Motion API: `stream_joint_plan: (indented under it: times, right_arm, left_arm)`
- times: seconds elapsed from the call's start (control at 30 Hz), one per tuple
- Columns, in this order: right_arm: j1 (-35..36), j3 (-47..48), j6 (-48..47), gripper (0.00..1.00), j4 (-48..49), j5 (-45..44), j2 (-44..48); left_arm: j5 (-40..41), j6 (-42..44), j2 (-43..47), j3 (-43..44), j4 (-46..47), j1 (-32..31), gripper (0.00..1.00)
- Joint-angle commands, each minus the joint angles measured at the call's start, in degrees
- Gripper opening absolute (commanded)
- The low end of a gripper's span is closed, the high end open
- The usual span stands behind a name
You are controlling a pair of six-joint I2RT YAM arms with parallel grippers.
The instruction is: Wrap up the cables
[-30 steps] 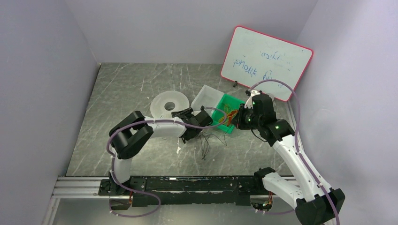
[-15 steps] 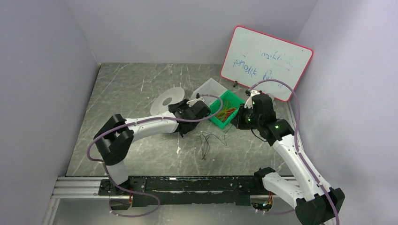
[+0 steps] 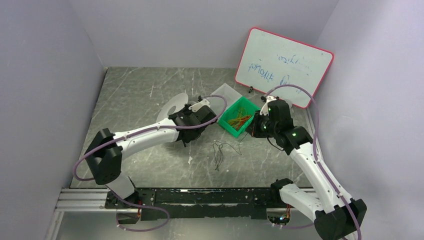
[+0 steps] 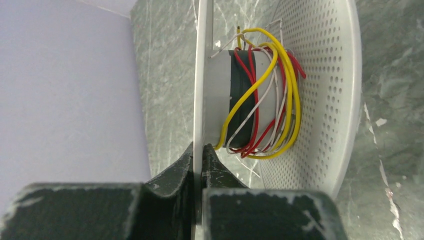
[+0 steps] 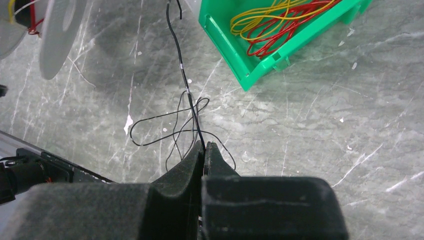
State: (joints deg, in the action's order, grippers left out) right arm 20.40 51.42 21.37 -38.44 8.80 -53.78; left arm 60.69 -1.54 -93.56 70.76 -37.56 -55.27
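Observation:
A white spool (image 4: 202, 75) stands on edge, with yellow, red and white cables (image 4: 265, 100) wound round its hub in front of its perforated flange (image 4: 320, 90). My left gripper (image 4: 201, 152) is shut on the rim of the thin flange; from above it (image 3: 192, 112) sits over the spool (image 3: 172, 107). My right gripper (image 5: 204, 145) is shut on a black cable (image 5: 186, 85) that runs down to the table. Loose loops of the black cable (image 3: 220, 150) lie on the table. More yellow and red cables (image 5: 275, 22) lie in the green bin (image 5: 220, 40).
The green bin (image 3: 226, 125) sits between the two grippers, with a clear plastic tray (image 3: 222, 95) behind it. A red-framed whiteboard (image 3: 282, 67) leans at the back right. Grey walls close in the table on three sides.
My left gripper has shut on the spool's flange and moved back and to the left, tipping the spool up from lying flat. The right arm has held still.

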Motion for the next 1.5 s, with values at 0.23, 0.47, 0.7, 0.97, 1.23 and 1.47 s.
stream_joint_plan:
  times: [0.23,0.47,0.7,0.97,1.23,1.47]
  right_arm:
    - [-0.52,2.02,-2.09,0.00,1.47,1.91,-0.74]
    - [-0.48,4.67,-6.70,0.00,2.07,5.63,-0.60]
    - [-0.48,8.96,-14.85,0.00,2.48,15.32,-0.64]
    - [-0.08,12.89,-24.93,0.00,2.91,27.51,-0.72]
    - [0.16,15.25,-24.82,0.00,4.02,35.62,-3.55]
    - [2.53,17.95,-27.52,0.00,-3.04,36.26,-7.57]
  left_arm:
    - [-9.84,-15.22,14.18,-1.61,-6.29,0.15,0.07]
    - [-20.53,-18.39,23.73,-5.22,-4.40,0.16,0.07]
    - [-29.21,-18.48,31.92,-10.21,-1.69,0.16,0.07]
    - [-36.72,-17.56,35.70,-14.41,1.52,0.16,0.07]
    - [-37.50,-16.87,34.51,-16.83,3.42,0.16,0.07]
    - [-37.87,-16.32,33.17,-17.83,4.13,0.16,0.12]
